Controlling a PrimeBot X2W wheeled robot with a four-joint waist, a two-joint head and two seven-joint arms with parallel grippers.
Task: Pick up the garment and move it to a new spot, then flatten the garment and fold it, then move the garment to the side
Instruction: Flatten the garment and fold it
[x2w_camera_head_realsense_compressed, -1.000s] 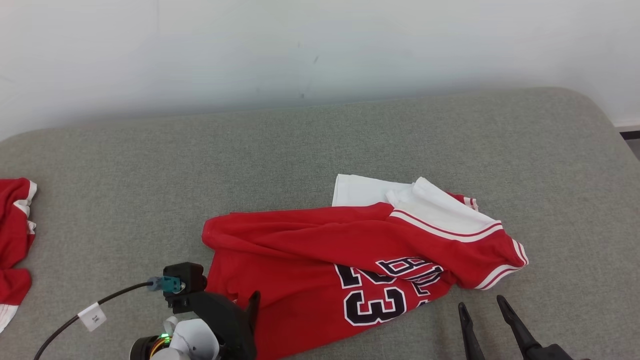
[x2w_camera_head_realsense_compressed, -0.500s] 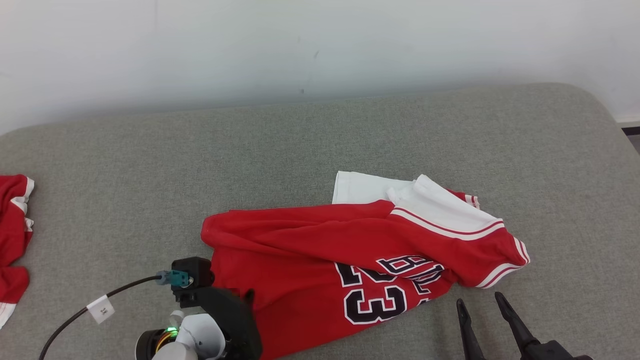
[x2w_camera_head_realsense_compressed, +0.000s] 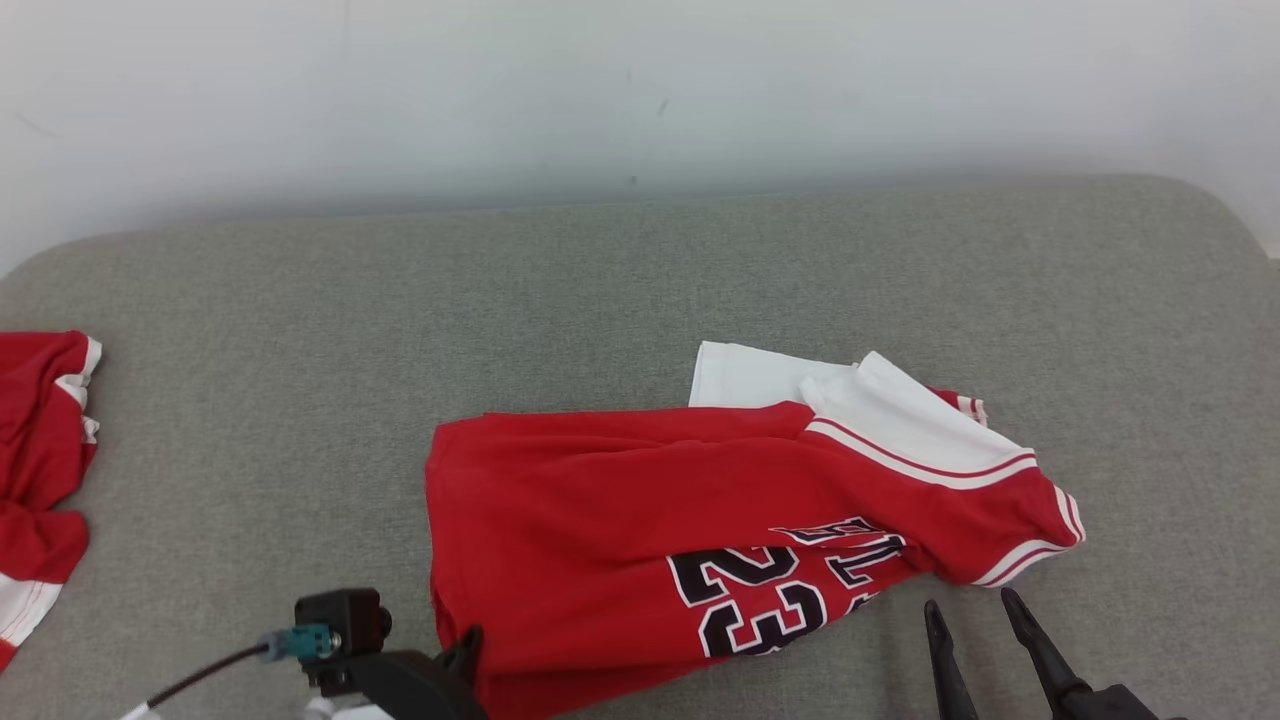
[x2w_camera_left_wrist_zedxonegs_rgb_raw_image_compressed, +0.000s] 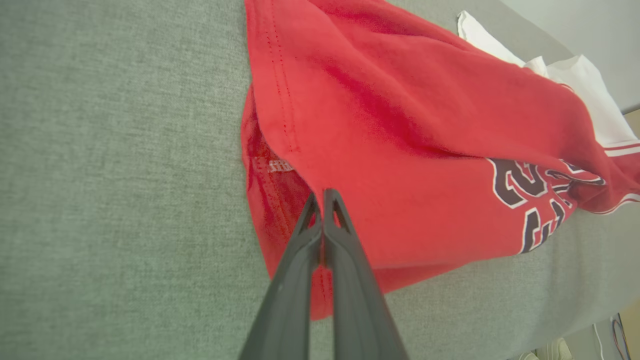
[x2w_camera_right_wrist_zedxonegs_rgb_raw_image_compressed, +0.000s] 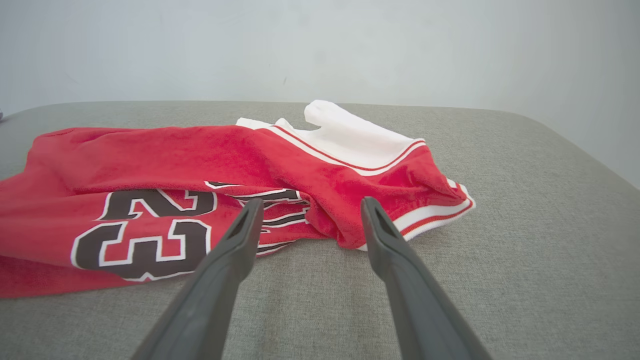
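Red soft-knit garment with black-and-white numerals and white striped trim (x2w_camera_head_realsense_compressed: 600, 500): lying rumpled on the grey woven-fabric padded surface (x2w_camera_head_realsense_compressed: 640, 280), reaching from the left fingers across to just ahead of the right fingers. A white panel is poking out on the side farthest from both.

Left fingers (x2w_camera_left_wrist_zedxonegs_rgb_raw_image_compressed: 327, 210): pinching shut on the garment at its stitched hem. The top layer is tenting up at their tips and a lower layer is lying beneath them. The hem is probably being taken because it gives a firm edge to pull by.

Right fingers (x2w_camera_right_wrist_zedxonegs_rgb_raw_image_compressed: 248, 220): standing wide apart and holding nothing, sitting low over the surface just short of the striped end, with the numerals lying ahead and to their inner side. They are likely waiting there to take the opposite end, so the cloth can be tensioned between two holds.

Step in hand: with one pinch made, the flattening part seems to be under way. Flattening and folding are not yet done, since folds are bunching near the trim.

Risk: only the upper layer seems to be caught, so the layers may be sliding apart on lifting.

Second red-and-white cloth (x2w_camera_head_realsense_compressed: 40, 450): lying well off to the outer side of the left fingers, apart from the garment.

Dark cable with teal connector (x2w_camera_head_realsense_compressed: 300, 642): plugging into the wrist just behind the left fingers.
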